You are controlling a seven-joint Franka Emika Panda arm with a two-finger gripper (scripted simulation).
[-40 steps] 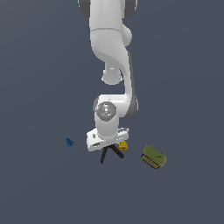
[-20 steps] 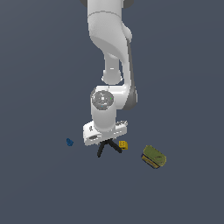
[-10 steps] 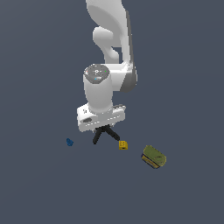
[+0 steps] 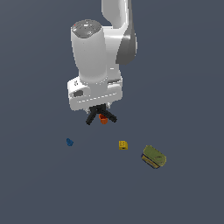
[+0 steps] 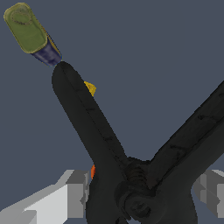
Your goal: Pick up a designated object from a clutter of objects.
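While hanging above the dark counter [image 4: 188, 65], the white gripper [image 4: 99, 109] is grasping the black splay-handled spring clamp [image 4: 100, 114]. Its fingers [image 5: 74, 192] are clenching the clamp's pivot, well apart from the small yellow block [image 4: 123, 145].

The white arm's tool [image 4: 100, 109] grips a black spring clamp with splayed handles [image 4: 97, 114] above the dark grey bench [image 4: 35, 183], where a tiny blue piece [image 4: 69, 141], small yellow block [image 4: 123, 145] and olive-green box [image 4: 153, 156] lie well apart.

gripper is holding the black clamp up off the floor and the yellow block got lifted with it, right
Not quite. The gripper does hold the black clamp raised, but the yellow block was not lifted: the exterior view shows it lying on the floor, apart from the clamp, between the blue piece and the olive-green box.
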